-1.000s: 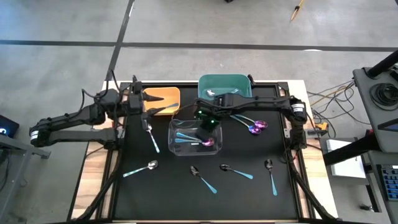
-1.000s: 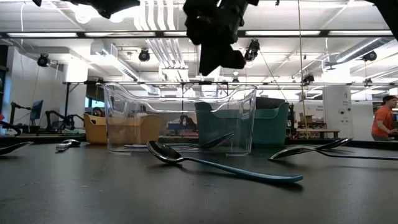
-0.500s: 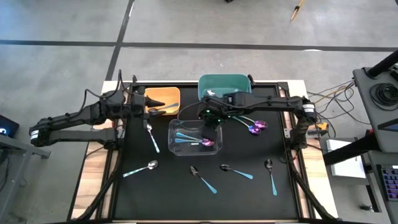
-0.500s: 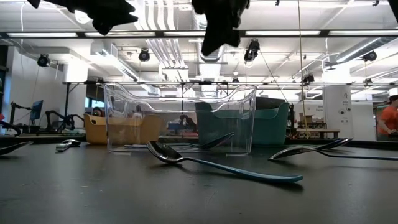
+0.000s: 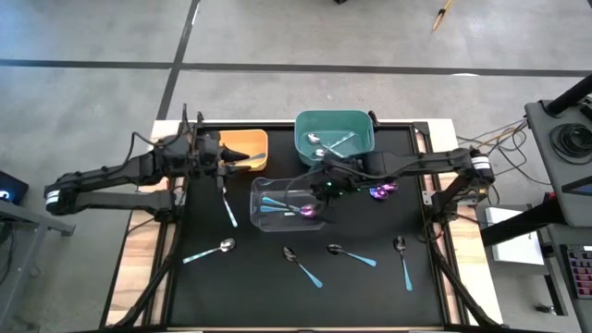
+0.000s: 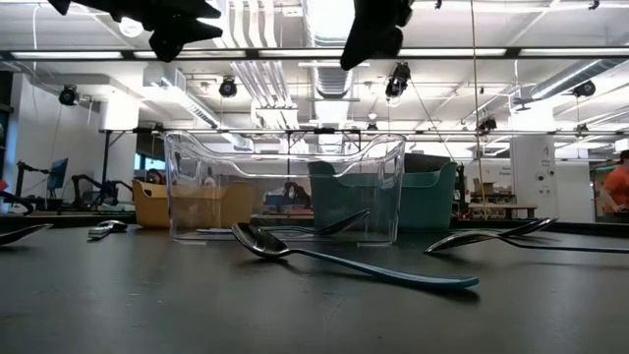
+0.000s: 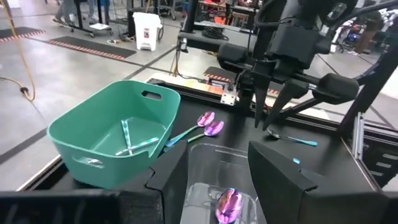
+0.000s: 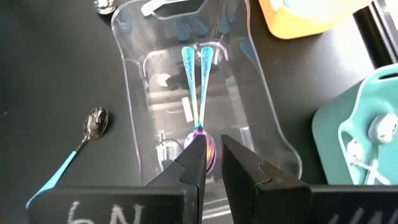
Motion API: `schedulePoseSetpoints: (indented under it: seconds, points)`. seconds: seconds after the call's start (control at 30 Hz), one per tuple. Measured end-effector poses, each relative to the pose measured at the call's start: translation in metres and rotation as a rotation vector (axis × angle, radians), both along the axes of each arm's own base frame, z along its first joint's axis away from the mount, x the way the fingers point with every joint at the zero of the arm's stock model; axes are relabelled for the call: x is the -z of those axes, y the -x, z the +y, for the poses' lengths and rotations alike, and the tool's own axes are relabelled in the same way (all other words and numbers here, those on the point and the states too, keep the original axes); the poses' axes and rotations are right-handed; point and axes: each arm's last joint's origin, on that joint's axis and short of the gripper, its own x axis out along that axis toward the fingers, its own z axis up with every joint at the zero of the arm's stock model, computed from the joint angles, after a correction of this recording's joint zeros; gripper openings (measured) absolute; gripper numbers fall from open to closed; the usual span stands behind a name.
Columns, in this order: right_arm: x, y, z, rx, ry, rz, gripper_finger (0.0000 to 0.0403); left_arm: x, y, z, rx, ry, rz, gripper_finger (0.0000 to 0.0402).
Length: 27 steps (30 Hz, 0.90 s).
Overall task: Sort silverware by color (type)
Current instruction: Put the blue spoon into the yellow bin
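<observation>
Two iridescent purple spoons (image 8: 200,87) with teal handles lie side by side in the clear bin (image 5: 277,222). My right gripper (image 8: 212,160) hovers open and empty above the bin's right end (image 5: 324,191), high in the low view (image 6: 378,29). My left gripper (image 7: 217,180) is open and empty, raised beside the orange bin (image 5: 252,139) at the far left (image 5: 222,159). Two more purple spoons (image 5: 379,190) lie on the mat right of the clear bin. Dark-bowled spoons (image 5: 302,265) (image 5: 351,255) (image 5: 403,261) and a silver spoon (image 5: 208,252) lie along the near side.
The teal bin (image 5: 301,139) at the far middle holds silver spoons (image 7: 134,143). Another spoon (image 5: 225,205) lies left of the clear bin. In the low view a spoon (image 6: 344,261) lies in front of the clear bin (image 6: 285,187). A person shows in the room at far right.
My right gripper has risen higher above the clear bin and moved toward the table's right, ending above the bin's right end. The purple spoon stays lying in the bin. My left gripper has come down slightly beside the orange bin.
</observation>
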Motion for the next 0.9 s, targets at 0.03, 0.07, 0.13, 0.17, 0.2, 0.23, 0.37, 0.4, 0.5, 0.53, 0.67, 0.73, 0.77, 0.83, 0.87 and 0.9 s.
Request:
schedulePoseSetpoints:
  seconds: [0.03,0.07,0.13,0.17,0.2,0.23,0.37,0.4,0.5,0.53,0.67,0.73,0.77,0.83,0.87,0.9]
  points:
    - [0.001,0.003,0.002,0.001,-0.004,0.000,0.0038,0.000,-0.001,0.000,0.005,-0.001,-0.004,0.0150]
    - [0.002,0.006,0.004,0.003,-0.010,0.000,0.0038,0.000,-0.003,-0.001,0.009,0.000,-0.004,0.0150]
    - [0.004,0.012,0.008,0.003,-0.020,-0.003,0.0038,-0.001,-0.006,-0.002,0.018,-0.004,-0.017,0.0150]
    - [0.006,0.015,0.010,0.004,-0.024,0.005,0.0038,0.000,-0.007,-0.002,0.022,-0.004,-0.018,0.0150]
    - [0.008,0.018,0.012,0.001,-0.027,0.011,0.0038,0.000,-0.009,-0.002,0.025,-0.004,-0.020,0.0150]
    - [0.010,0.021,0.014,-0.004,-0.028,0.013,0.0038,0.000,-0.010,-0.003,0.027,-0.006,-0.026,0.0150]
    - [0.017,0.031,0.025,-0.040,-0.026,0.037,0.0038,-0.001,-0.014,-0.002,0.025,-0.009,-0.039,0.0150]
    - [0.020,0.033,0.028,-0.047,-0.027,0.046,0.0038,-0.001,-0.015,-0.001,0.024,-0.010,-0.042,0.0150]
    - [0.027,0.040,0.035,-0.051,-0.040,0.069,0.0038,-0.001,-0.018,-0.001,0.024,-0.012,-0.050,0.0150]
    - [0.029,0.042,0.037,-0.049,-0.045,0.074,0.0038,-0.001,-0.019,0.000,0.025,-0.014,-0.054,0.0150]
    - [0.042,0.054,0.048,-0.050,-0.063,0.115,0.0038,-0.001,-0.022,0.000,0.026,-0.027,-0.064,0.0150]
    - [0.048,0.060,0.054,-0.054,-0.078,0.134,0.0038,-0.001,-0.023,0.000,0.027,-0.035,-0.071,0.0150]
    - [0.051,0.062,0.057,-0.054,-0.083,0.145,0.0038,-0.001,-0.023,0.000,0.027,-0.037,-0.070,0.0150]
    - [0.058,0.068,0.064,-0.064,-0.085,0.166,0.0038,-0.002,-0.024,0.001,0.028,-0.042,-0.077,0.0150]
    - [0.061,0.071,0.067,-0.069,-0.086,0.178,0.0038,-0.002,-0.024,0.001,0.028,-0.041,-0.075,0.0150]
    - [0.065,0.073,0.071,-0.074,-0.086,0.190,0.0038,-0.002,-0.024,0.001,0.028,-0.042,-0.077,0.0150]
